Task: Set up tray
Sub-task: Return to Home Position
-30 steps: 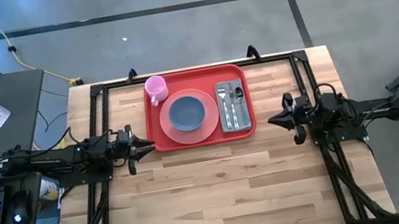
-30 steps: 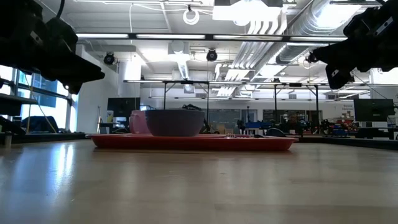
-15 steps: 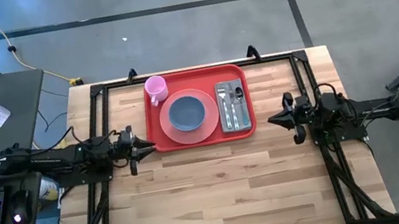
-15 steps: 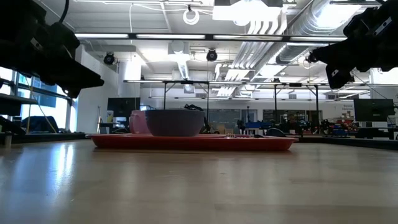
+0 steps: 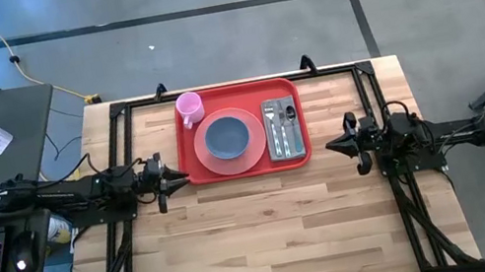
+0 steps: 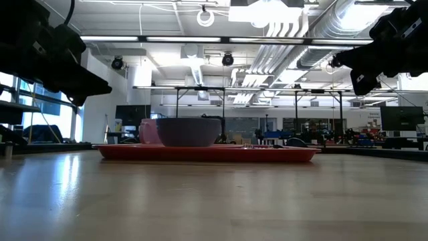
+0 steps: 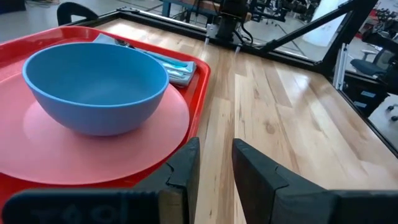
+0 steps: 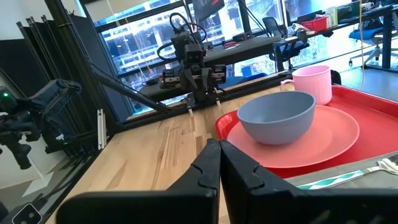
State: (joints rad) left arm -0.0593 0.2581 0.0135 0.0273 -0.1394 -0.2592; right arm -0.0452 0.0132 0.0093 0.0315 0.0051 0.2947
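From the low view's near edge the bare surface [image 6: 214,201] runs back to the tray [image 6: 207,153], which lies flat at the far middle, with an arm hanging clear off each end of it. The left arm [image 5: 82,189] has sunk a little lower off the tray's left end over the last second and then stopped. The right arm [image 5: 423,136], off the tray's right end, has not moved. I judge the retreat to rest nearly done, with nothing left to place.

On the tray, the pink cup [image 5: 189,105] stands at its far left corner. The blue bowl [image 5: 226,137] sits on the salmon plate [image 5: 256,154] at its middle, and the grey napkin [image 5: 288,153] with the cutlery [image 5: 280,119] lies at its right end. The high view shows that cutlery laid out, while the low view hides it behind the rim.

Only the wrist views settle the jaws: the left jaws stand slightly parted and empty near the tray's left edge, and the right jaws are pressed together on nothing. Their height above the surface shows in the low view alone
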